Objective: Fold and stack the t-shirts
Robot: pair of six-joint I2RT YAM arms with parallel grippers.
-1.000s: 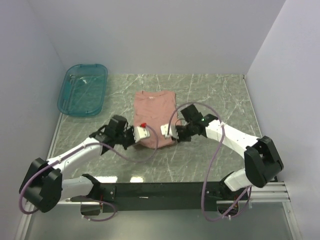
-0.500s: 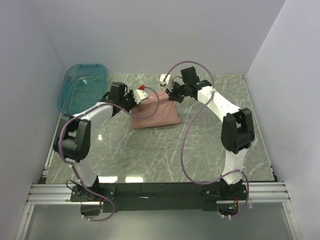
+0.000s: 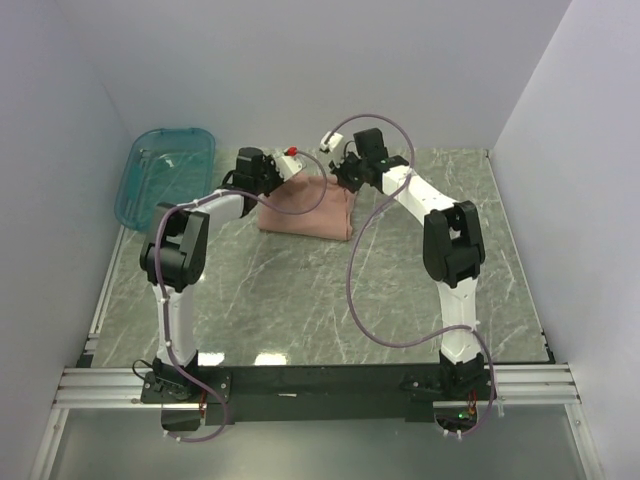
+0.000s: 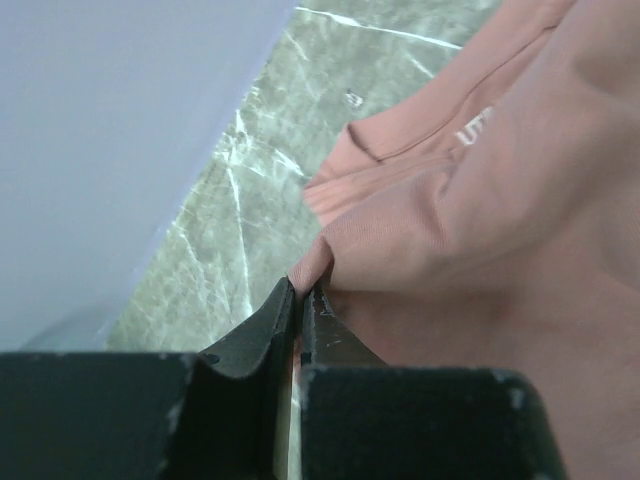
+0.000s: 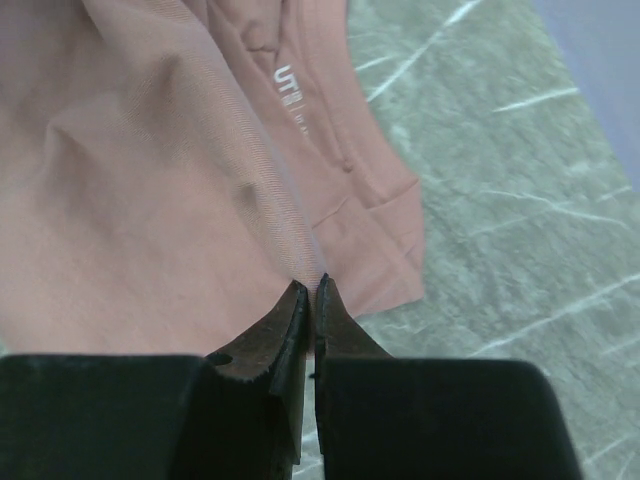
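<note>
The dusty-pink t-shirt (image 3: 305, 210) lies at the back middle of the table, its near half folded up and over toward the back wall. My left gripper (image 3: 283, 168) is shut on the shirt's left hem corner (image 4: 318, 262) and holds it above the back part. My right gripper (image 3: 338, 160) is shut on the right hem corner (image 5: 305, 262) at about the same height. Small white text shows on the lower layer in the left wrist view (image 4: 478, 125) and in the right wrist view (image 5: 290, 98). The chest print is hidden.
A translucent teal bin (image 3: 165, 178) stands at the back left, by the left wall. The back wall rises just behind both grippers. Both arms stretch far out over the grey marbled table (image 3: 330, 300).
Both grippers have carried the shirt's near hem from the front of the shirt up and back toward the wall, folding it over. The arms have stretched out further.
</note>
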